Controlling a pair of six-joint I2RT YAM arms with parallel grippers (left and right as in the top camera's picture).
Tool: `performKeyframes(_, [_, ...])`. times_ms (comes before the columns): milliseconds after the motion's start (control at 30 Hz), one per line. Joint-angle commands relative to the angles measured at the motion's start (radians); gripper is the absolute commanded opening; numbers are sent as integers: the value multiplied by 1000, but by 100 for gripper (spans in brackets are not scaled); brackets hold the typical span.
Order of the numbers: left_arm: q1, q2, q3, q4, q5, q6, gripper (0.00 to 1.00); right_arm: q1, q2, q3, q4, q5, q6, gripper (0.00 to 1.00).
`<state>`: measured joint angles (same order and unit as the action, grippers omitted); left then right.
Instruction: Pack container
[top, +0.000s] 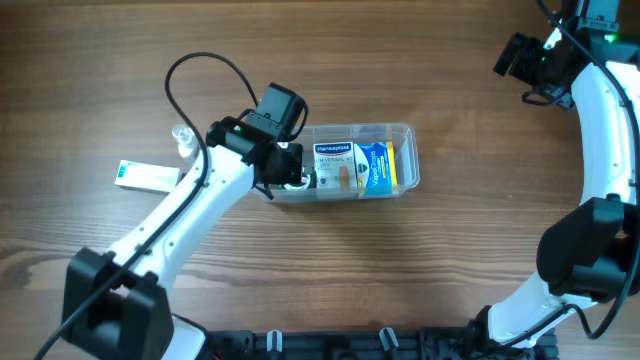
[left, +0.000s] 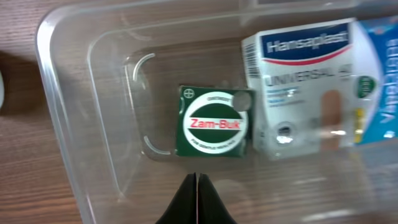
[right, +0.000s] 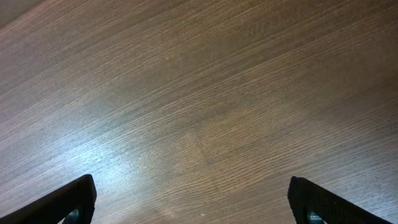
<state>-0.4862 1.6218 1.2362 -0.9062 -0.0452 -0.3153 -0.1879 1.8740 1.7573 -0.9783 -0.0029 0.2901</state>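
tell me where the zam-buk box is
In the left wrist view, the green Zam-Buk box lies inside the container, just left of the Hansaplast box.

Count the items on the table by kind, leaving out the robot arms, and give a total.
Boxes: 4 (Zam-Buk box, Hansaplast box, blue-and-yellow box, white-and-green box)
Clear container: 1
Small clear bottle: 1
Total: 6

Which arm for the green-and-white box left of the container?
Left. The left hand, shut and empty, hovers over the left end of the container, close to the green-and-white box. The right hand, open, is far off by the far right corner of the table.
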Motion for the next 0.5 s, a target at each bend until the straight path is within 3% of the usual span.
performKeyframes(0, [-2, 53, 10, 17, -58, 15, 4, 3, -26, 17, 2, -5, 8, 100])
performKeyframes(467, [0, 173, 9, 81, -140, -13, 4, 3, -27, 17, 2, -5, 8, 100])
